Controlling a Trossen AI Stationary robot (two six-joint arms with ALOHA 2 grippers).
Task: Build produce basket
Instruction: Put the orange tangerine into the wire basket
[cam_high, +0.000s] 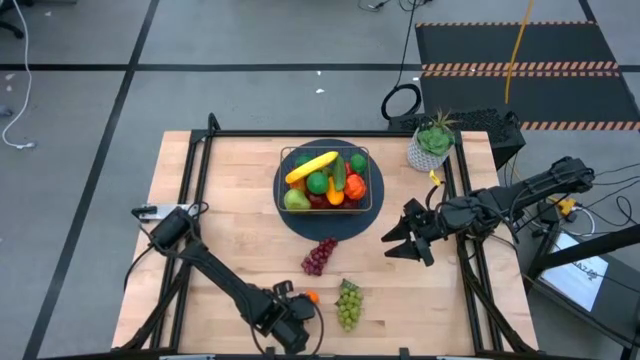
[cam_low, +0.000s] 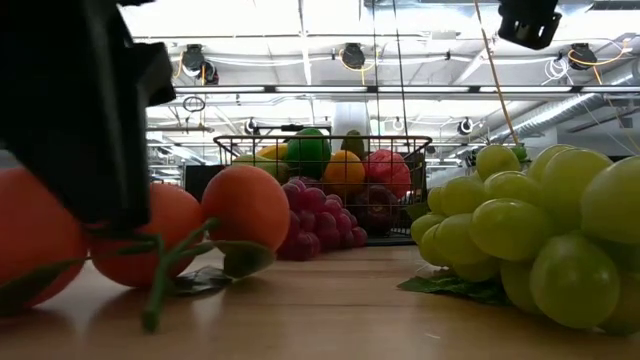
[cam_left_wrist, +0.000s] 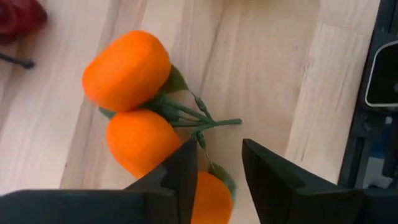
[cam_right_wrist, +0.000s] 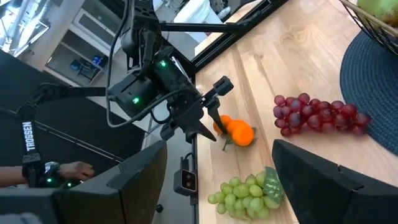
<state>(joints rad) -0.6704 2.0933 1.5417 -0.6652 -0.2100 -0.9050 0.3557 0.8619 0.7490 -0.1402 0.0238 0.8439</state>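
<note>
The wire basket stands on a round dark mat at the table's far middle, filled with a banana, green fruit and red and orange pieces. A cluster of three oranges on green stems lies near the front edge and also shows in the high view. Purple grapes and green grapes lie on the wood. My left gripper is open right over the oranges, its fingers on either side of the nearest orange and stem. My right gripper is open and empty, right of the mat. My left gripper comes at the orange cluster from above, slanting down, with one open finger against or just over the nearest orange and the stem in the gap. I cannot tell whether the fingers touch it. The oranges lie on the table.
A potted green plant in a white pot stands at the far right corner. Dark frame rails run along the table's left, right and far sides. A person's hand shows beyond the table's edge in the right wrist view.
</note>
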